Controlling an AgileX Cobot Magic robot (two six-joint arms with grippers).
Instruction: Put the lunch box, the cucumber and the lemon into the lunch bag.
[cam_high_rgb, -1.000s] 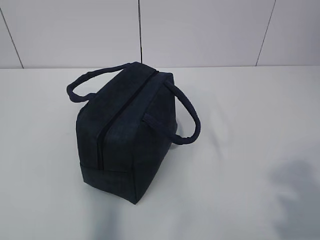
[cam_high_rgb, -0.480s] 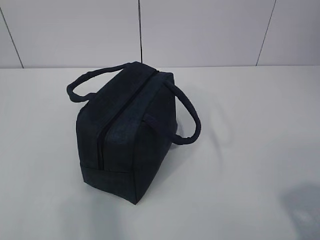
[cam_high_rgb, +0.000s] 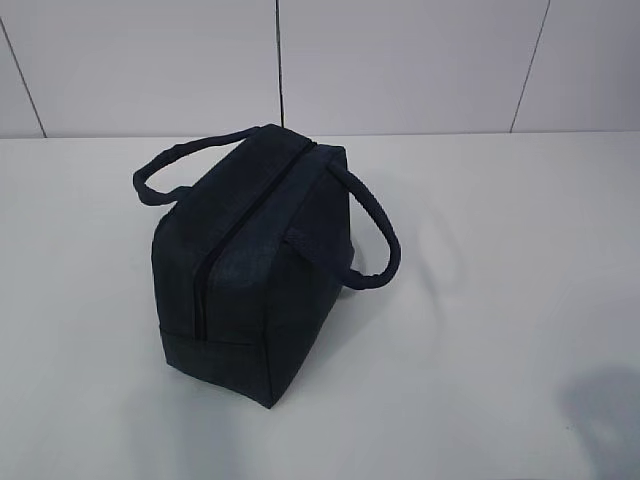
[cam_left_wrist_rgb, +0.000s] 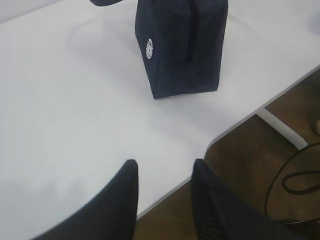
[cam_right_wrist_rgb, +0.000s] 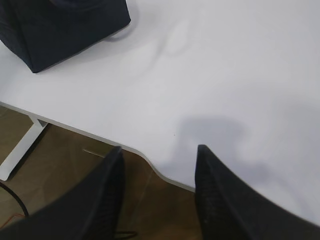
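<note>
The dark navy lunch bag stands left of the middle of the white table, its top zipper closed and a loop handle hanging on each side. It also shows in the left wrist view and at the top left of the right wrist view. My left gripper hovers open and empty over the table's front edge, well short of the bag. My right gripper is open and empty over the front edge too. No lunch box, cucumber or lemon is in view. Neither arm appears in the exterior view.
The table's front edge has a rounded notch, with brown floor, a white table leg and black cables below it. A grey shadow lies on the table at the front right. A panelled wall stands behind.
The shadow at the front right of the table has shrunk and slid toward the lower right corner. The bag has not moved.
</note>
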